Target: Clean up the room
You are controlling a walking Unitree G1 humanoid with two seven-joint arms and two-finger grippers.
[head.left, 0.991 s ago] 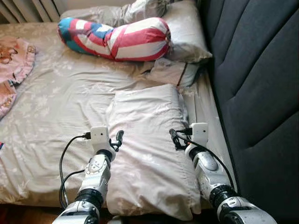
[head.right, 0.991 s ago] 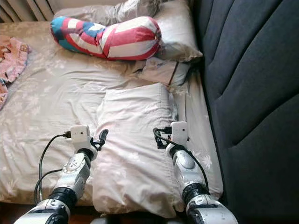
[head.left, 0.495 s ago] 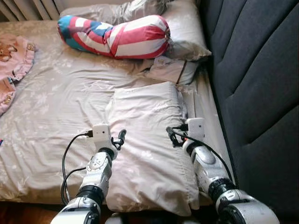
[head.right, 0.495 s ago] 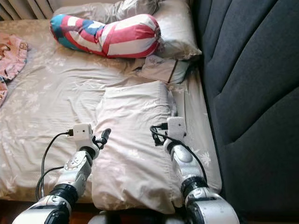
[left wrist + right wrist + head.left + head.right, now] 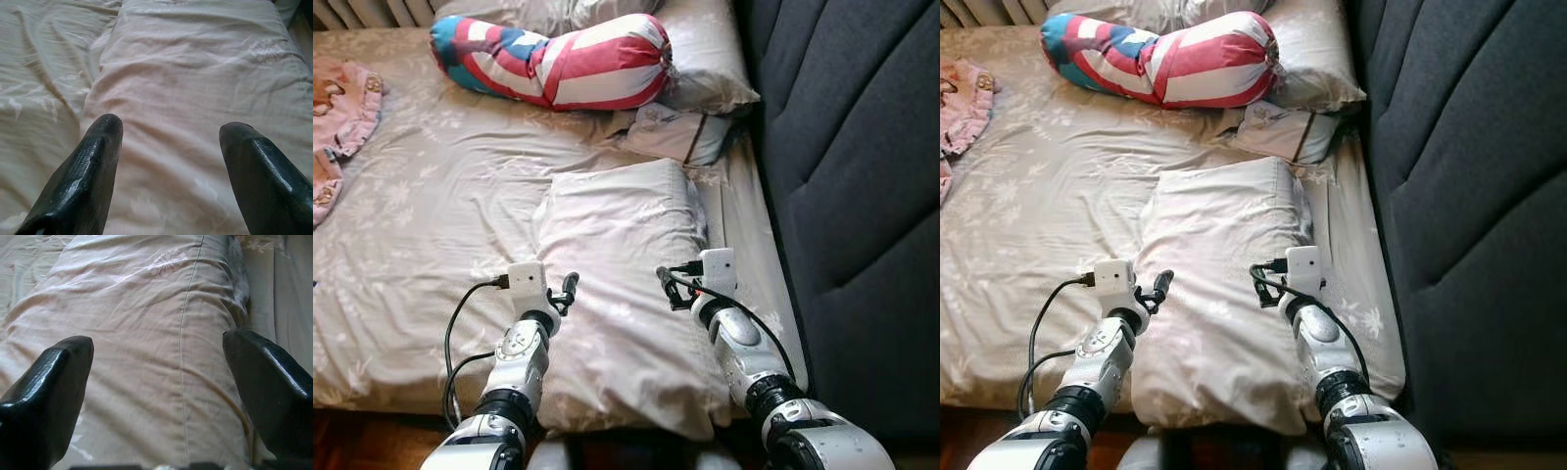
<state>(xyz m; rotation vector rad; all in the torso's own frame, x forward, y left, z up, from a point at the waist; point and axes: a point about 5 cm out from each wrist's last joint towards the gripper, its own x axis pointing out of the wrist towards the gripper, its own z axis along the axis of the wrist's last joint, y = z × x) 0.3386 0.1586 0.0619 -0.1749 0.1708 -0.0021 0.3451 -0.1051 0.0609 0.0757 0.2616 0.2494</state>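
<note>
While both silver arms reach out over the near edge of the bed (image 5: 401,294), the big pale pillow (image 5: 626,284) lies between them on the right side of the bed, close to the dark grey headboard (image 5: 852,176). The left gripper (image 5: 566,290) sits at the pillow's left edge, and its jaws are spread wide with nothing between them. The right gripper (image 5: 668,286) sits over the pillow's right part, and its jaws are spread wide too, holding nothing. In the wrist views the black fingers (image 5: 83,176) point along the wrinkly pillow cloth, with a seam running down it.

A beige sheet with faint flowers covers the bed. Farther away, just past the big pillow, a small folded cloth (image 5: 675,132) lies by the headboard. Beyond that is a long red, white and blue bolster (image 5: 558,61) leaning on another pale pillow (image 5: 705,59) at the far right. A pink piece of clothing (image 5: 342,108) lies at the far left edge.
</note>
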